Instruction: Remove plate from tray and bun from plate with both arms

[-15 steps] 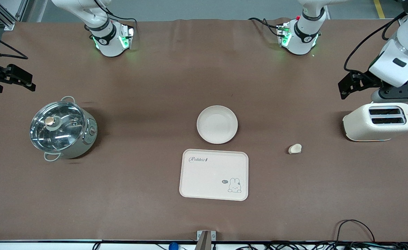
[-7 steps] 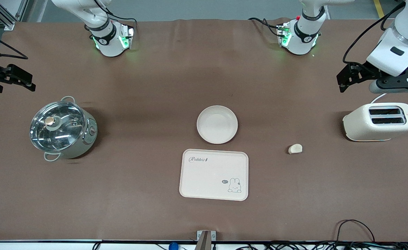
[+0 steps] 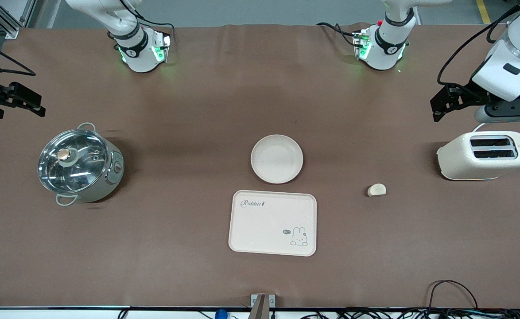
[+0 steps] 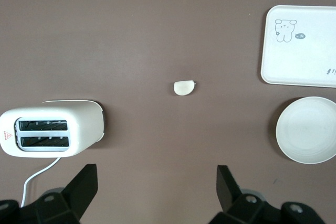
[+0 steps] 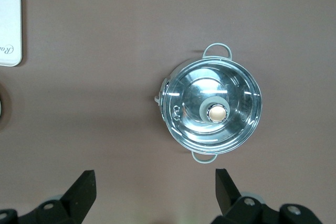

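Left pincer (image 3: 437, 103) standing wide, empty, hovering over bench edge by white toaster (image 3: 483, 155); small pale half-moon bun (image 3: 376, 190) lying nearest it, off round cream plate (image 3: 277, 159), itself off cream rectangular tray (image 3: 273, 223). Right pincer (image 3: 36, 108) waiting wide over other end.

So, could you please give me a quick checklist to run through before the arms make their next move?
1. Round cream-white plate off the cream rectangular tray: ok, it sits on the brown table just farther from the front camera.
2. Small pale half-moon bun off the plate: ok, it lies alone on the table, toward the white toaster.
3. Tray bare: ok.
4. Left gripper open and holding nothing: ok, up over the table beside the toaster.
5. Right gripper open and holding nothing: ok, over the table's edge near the steel glass-lidded pot.
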`<state>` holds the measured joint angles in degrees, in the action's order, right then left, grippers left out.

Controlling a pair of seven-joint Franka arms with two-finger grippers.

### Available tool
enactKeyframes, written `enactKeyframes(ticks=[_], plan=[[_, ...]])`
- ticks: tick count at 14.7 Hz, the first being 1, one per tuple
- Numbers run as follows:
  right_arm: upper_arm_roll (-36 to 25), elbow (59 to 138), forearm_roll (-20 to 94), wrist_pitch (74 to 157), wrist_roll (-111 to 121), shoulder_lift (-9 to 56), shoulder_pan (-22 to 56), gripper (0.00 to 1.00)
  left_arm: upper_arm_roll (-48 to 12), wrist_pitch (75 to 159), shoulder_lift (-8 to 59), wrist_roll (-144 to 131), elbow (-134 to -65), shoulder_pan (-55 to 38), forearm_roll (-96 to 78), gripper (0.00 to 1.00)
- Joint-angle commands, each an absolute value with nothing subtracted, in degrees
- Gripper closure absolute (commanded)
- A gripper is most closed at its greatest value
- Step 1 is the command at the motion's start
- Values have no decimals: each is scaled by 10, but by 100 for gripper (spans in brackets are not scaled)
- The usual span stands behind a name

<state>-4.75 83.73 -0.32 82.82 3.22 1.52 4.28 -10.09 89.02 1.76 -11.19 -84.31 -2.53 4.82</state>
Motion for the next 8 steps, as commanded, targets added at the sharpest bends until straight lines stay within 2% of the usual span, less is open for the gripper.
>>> enactKeyframes(ticks=[1,8], plan=[[-52,848,0,835,30,9,45,0,-98,892,23,-98,-831,-16,39,0],[-53,848,0,834,30,9,47,0,-69,885,23,-82,-831,-13,-4,0]])
